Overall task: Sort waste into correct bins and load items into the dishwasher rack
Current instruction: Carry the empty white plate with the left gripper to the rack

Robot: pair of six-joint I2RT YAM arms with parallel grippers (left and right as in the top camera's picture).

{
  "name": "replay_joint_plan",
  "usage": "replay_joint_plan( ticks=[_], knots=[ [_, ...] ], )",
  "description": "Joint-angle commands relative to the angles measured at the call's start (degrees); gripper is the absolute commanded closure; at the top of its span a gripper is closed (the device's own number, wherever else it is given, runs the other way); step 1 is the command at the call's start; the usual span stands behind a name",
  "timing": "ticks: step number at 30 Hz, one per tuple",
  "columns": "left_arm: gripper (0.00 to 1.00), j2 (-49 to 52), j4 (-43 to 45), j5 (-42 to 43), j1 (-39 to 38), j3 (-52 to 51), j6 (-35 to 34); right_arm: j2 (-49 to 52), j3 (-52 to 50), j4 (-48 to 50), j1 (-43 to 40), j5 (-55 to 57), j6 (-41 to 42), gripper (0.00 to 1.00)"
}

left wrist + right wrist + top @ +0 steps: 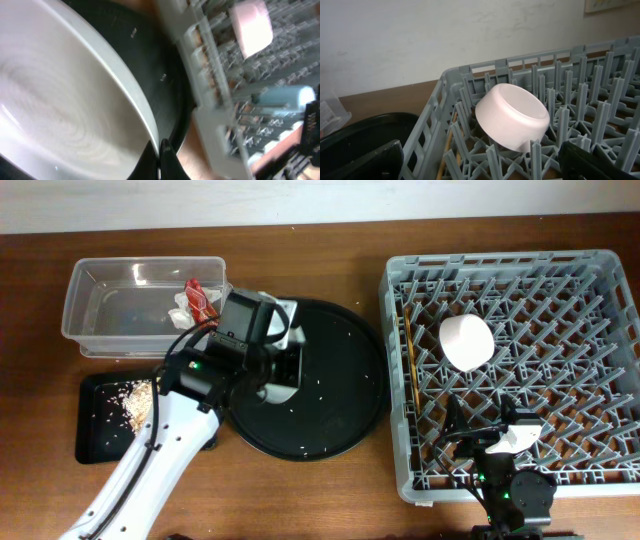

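Mostly done. Left of the left gripper (278,352): red snack wrapper (200,298) and tissue (181,305) in the clear tub (90,320), rice scraps (135,398) in the black tray (95,442). Seemingly clamped narrow on the pale grey-white bowl (65,100) rim, apparently the last item. Far right, in the dishwasher rack (600,270): chopsticks (408,370), small white bowl (467,340), light-blue cup (292,95) beside the right gripper (491,162), spread wide, empty.

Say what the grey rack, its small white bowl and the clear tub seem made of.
Rack: moulded plastic, matte grey, thin pegs. Small white bowl: smooth, faintly glossy; ceramic or plastic, unclear. Clear tub: transparent plastic, see-through walls.
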Motion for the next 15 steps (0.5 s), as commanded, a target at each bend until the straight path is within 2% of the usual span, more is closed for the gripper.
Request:
replay_joint_plan(
  ticks=[1,4,6,9,11,15],
  knots=[
    [1.00,0.20,12.90,6.97,-2.29,1.55,-1.03,-0.42,-0.52,0.17,-0.44,-0.74,-0.39,0.02],
    [1.00,3.17,27.12,13.99,-4.35,1.55,-1.38,-0.42,-0.52,0.17,-0.44,-0.74,-0.39,0.02],
    [1.00,6.93,39.82,19.50,-6.45,1.55,-6.62,-0.42,-0.52,0.17,-0.44,-0.74,-0.39,0.02],
    [1.00,11.61,52.06,24.59,-8.59,1.55,-12.41,-0.42,-0.52,0.17,-0.44,-0.74,-0.39,0.02],
    [1.00,14.51,56.72,25.90,-9.92,1.55,-15.50,-0.42,-0.52,0.17,-0.44,-0.74,-0.39,0.02],
    [1.00,19.12,57.79,26.88,-12.04,1.55,-16.72,-0.42,-0.52,0.17,-0.44,-0.74,-0.39,0.02]
  ],
)
